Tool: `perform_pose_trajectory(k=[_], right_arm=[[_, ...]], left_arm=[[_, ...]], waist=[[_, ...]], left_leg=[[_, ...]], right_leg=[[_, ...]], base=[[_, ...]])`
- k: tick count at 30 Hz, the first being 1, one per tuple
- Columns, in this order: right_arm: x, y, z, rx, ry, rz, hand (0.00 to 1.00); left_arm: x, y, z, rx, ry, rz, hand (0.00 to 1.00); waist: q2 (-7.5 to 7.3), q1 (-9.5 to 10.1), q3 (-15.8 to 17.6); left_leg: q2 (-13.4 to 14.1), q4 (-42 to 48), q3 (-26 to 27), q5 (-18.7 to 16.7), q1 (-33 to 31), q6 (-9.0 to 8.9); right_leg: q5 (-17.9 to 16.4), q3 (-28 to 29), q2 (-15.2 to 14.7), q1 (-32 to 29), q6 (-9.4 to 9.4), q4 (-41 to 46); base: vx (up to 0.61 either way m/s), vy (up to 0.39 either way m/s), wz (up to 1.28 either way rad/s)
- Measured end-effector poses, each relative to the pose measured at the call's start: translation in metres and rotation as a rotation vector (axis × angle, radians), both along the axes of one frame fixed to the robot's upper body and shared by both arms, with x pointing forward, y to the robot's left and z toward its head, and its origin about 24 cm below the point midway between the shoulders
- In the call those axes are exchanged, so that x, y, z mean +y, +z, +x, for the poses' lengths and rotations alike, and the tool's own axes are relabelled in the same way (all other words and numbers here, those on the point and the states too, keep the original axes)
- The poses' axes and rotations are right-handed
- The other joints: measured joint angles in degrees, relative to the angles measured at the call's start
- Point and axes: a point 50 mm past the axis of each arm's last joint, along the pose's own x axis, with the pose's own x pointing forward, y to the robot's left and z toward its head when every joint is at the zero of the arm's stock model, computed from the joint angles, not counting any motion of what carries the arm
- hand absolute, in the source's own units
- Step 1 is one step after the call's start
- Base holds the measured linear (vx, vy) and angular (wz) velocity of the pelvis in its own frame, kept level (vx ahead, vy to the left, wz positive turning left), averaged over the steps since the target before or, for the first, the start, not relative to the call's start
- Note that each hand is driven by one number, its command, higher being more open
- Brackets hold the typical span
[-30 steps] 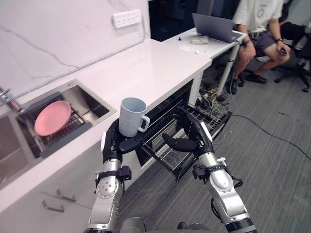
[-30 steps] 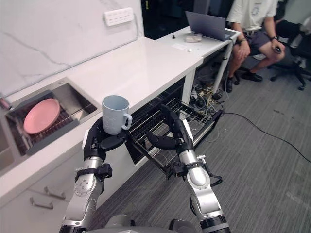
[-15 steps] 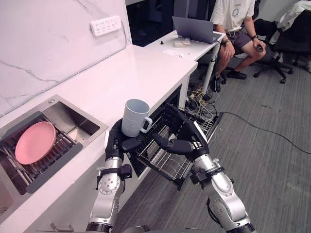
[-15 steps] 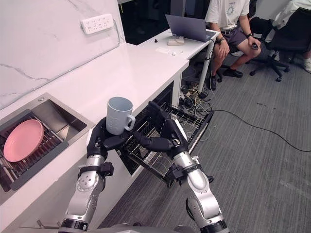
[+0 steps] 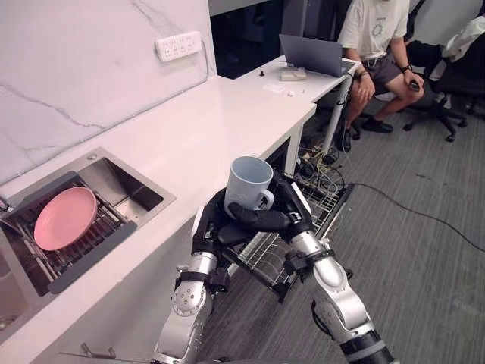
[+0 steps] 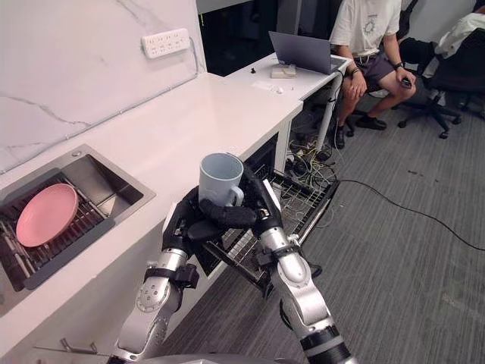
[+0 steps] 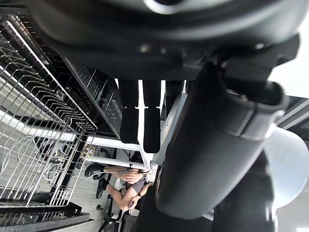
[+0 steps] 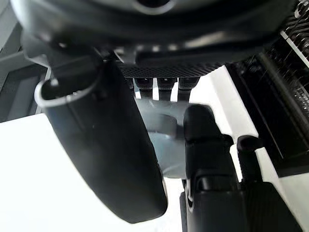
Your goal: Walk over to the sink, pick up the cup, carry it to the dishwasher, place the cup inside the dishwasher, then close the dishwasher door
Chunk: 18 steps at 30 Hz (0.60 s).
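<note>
A pale blue-grey cup [image 5: 247, 180] stands upright in the air off the counter's front edge, its handle toward the robot's right. My left hand [image 5: 210, 227] holds it from below, fingers curled at its base. My right hand [image 5: 286, 216] has come in from the right, with its thumb across the cup's lower front under the handle and its fingers behind the cup. In the right wrist view the cup [image 8: 164, 145] sits between thumb and fingers. Just below and to the right, the dishwasher's wire rack [image 5: 322, 205] is pulled out over the open door.
The white countertop [image 5: 220, 121] runs along the left, with a steel sink [image 5: 129, 186] holding a pink plate [image 5: 64, 218] on a drainer. Beyond the counter a person [image 5: 379, 38] sits at a desk with a laptop [image 5: 311, 54]. Cables [image 5: 326, 163] lie under it.
My right hand has moved left from over the rack to the cup and closed round it. The cup, still in my left hand, has shifted right toward the dishwasher. The camera has shifted too.
</note>
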Motion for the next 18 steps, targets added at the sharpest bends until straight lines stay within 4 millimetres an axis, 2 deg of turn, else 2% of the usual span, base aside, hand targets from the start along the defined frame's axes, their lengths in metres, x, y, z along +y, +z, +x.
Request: perform_pose_trajectory(k=[10, 11, 16, 18], right_arm=[[0.008, -0.002, 0.013, 0.016, 0.017, -0.037, 0.30], [0.009, -0.004, 0.012, 0.031, 0.022, -0.044, 0.30], [0.009, -0.010, 0.012, 0.061, 0.031, -0.080, 0.30], [0.002, -0.007, 0.015, 0.033, -0.004, -0.136, 0.30]], left_arm=[[0.002, -0.011, 0.000, 0.048, 0.017, -0.061, 0.30], [0.003, -0.014, -0.001, 0.059, 0.020, -0.058, 0.90], [0.007, -0.024, -0.009, 0.090, 0.004, -0.045, 0.90], [0.010, -0.035, -0.021, 0.137, -0.020, -0.013, 0.90]], waist=[[-0.86, 0.94, -0.5], [-0.95, 0.93, -0.6], [-0.96, 0.84, -0.6], [-0.96, 0.74, -0.6]], left_leg=[[0.0, -2.6, -0.6, 2.1, 0.9, -0.09], [0.0, -2.9, -0.6, 2.2, 0.9, -0.11], [0.0, -3.0, -0.6, 2.3, 0.7, -0.09], [0.0, -3.1, -0.6, 2.3, 0.7, -0.10]], right_leg=[[0.4, -0.6, 0.0, 0.0, -0.11, 0.0], [0.6, -0.6, 0.0, -0.1, -0.10, -0.1], [1.0, -0.5, 0.1, -0.1, -0.07, -0.8], [1.1, -0.5, 0.1, 0.0, -0.04, -1.0]], base=[[-0.04, -0.006, 0.04], [-0.04, -0.003, -0.01], [-0.01, -0.001, 0.00], [0.00, 0.000, 0.00]])
